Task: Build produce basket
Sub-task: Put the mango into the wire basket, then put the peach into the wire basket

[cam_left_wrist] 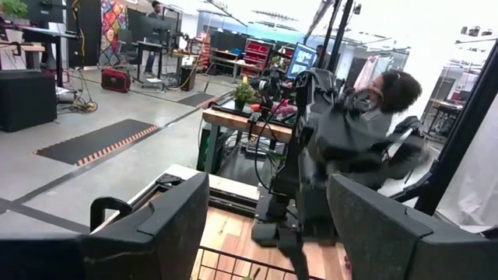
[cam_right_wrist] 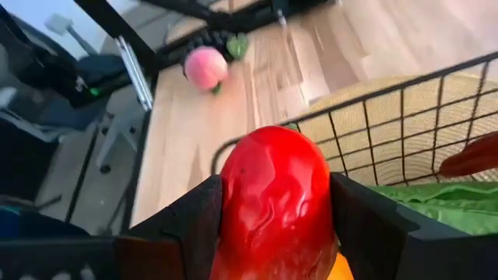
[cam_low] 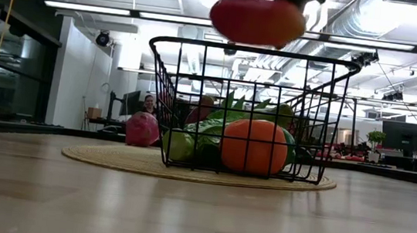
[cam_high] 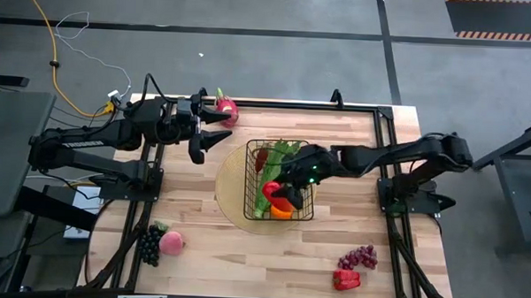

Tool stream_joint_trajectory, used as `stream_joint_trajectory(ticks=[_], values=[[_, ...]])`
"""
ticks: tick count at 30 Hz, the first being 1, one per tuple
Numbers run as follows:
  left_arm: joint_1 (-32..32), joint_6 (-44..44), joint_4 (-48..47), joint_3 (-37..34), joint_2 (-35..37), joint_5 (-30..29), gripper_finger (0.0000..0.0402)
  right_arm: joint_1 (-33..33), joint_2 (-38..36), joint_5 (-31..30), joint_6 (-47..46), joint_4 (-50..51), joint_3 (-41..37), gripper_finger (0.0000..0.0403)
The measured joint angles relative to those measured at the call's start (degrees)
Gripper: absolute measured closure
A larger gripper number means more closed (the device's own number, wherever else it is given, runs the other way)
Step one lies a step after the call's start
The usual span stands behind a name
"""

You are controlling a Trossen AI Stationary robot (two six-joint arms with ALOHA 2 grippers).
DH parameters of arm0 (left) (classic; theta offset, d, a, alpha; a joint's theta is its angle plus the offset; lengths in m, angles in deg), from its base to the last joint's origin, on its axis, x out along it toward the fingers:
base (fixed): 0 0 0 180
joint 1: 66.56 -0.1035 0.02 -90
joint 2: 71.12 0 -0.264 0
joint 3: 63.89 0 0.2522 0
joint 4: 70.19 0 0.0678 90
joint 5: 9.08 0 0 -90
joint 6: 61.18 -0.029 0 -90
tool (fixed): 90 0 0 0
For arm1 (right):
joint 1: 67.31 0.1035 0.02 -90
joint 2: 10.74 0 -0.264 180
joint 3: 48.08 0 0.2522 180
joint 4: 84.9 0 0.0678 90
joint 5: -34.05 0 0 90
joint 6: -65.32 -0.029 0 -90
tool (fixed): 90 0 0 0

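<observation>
The black wire basket (cam_high: 279, 180) stands on a round tan disc and holds a long leafy green vegetable (cam_high: 279, 154) and an orange pepper (cam_low: 254, 146). My right gripper (cam_high: 280, 192) hovers over the basket's near part, shut on a glossy red fruit (cam_right_wrist: 278, 198). In the low view the fruit (cam_low: 257, 21) is above the basket's rim (cam_low: 254, 53). My left gripper (cam_high: 220, 128) is open near the table's far left, beside the pink dragon fruit (cam_high: 226, 108), touching nothing. My right gripper pinches the red fruit between its two fingers (cam_right_wrist: 194, 225), one on each side of its rounded body (cam_right_wrist: 233, 194). The fruit is lifted clear, above the basket's rim and its contents.
A peach (cam_high: 171, 243) and dark grapes (cam_high: 149, 244) lie at the near left. Red grapes (cam_high: 357, 257) and a red pepper (cam_high: 347, 278) lie at the near right. The tan disc (cam_high: 231, 185) sticks out around the basket. Bare wood lies between these groups.
</observation>
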Motion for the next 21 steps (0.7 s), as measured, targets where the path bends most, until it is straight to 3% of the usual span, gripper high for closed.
stream_joint_trajectory(ticks=[11, 21], values=[[0.0, -0.04, 0.02, 0.0, 0.0, -0.67, 0.0149, -0.28, 10.85, -0.21, 0.06, -2.22, 0.02, 0.0186], [-0.01, 0.01, 0.0, 0.0, 0.0, -0.66, 0.0149, -0.39, 10.97, 1.07, 1.8, -2.12, 0.02, 0.0113]])
